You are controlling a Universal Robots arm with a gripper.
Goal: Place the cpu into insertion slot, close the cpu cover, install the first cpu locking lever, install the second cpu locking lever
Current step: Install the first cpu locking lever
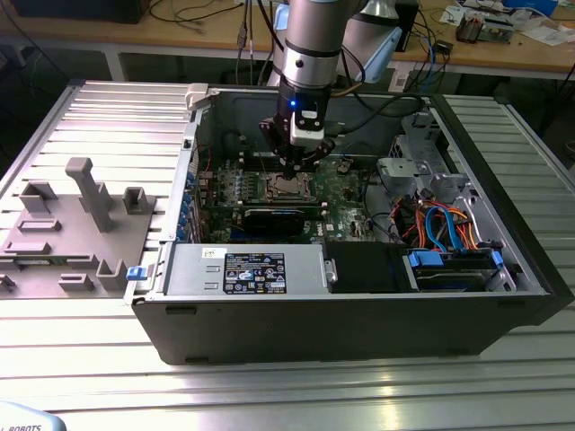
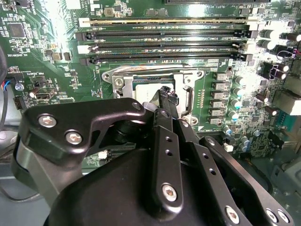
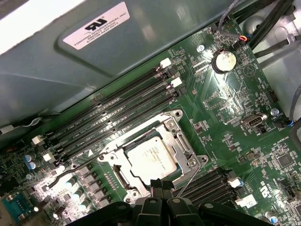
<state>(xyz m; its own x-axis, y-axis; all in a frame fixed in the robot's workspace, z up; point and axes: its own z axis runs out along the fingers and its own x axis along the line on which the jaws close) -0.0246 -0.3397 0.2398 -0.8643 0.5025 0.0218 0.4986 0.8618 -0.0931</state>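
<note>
Open computer case (image 1: pixel 359 314) on worktop (image 1: pixel 269 395). We see tool (image 1: pixel 296 164) lowered over insertion slot (image 1: pixel 286 187) on green motherboard (image 3: pixel 225 108). Cpu (image 3: pixel 153 159) sits in slot, cpu cover (image 3: pixel 181 143) lies down around it; first two steps look done to us. Tool fingers (image 3: pixel 156 188) drawn together at slot's edge, beside thin wire locking lever (image 3: pixel 190 176). We cannot tell whether they pinch it. Lever appears unlatched; we judge lever work remains.

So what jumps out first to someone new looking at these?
The open computer case on the ribbed metal table, with the arm reaching down into it. Inside, the gripper hangs close over the cpu, which lies framed by the silvery cpu cover on the green motherboard.
</note>
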